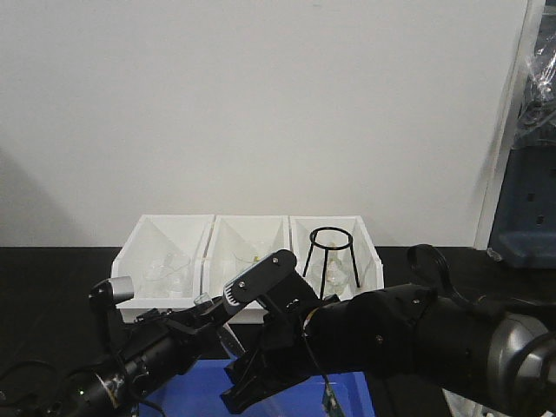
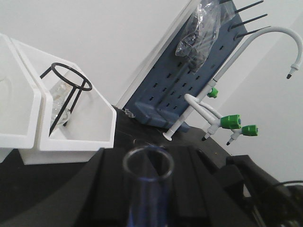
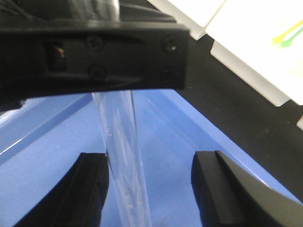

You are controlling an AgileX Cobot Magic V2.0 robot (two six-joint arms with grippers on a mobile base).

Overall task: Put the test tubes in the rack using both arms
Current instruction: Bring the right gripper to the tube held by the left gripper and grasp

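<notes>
With my left gripper (image 2: 147, 189) clamped on a test tube (image 3: 124, 170) above the near blue tray (image 3: 47, 142) and my right gripper (image 3: 150, 163) standing with fingers apart on either side of its lower length, I judge this the handover: next the right must close gently before the left releases.

A black bench (image 1: 52, 278) carries three white bins (image 1: 132, 252) in a far row, a blue tray (image 1: 195, 393) near, a blue-grey pegboard (image 1: 526, 217) far right
</notes>
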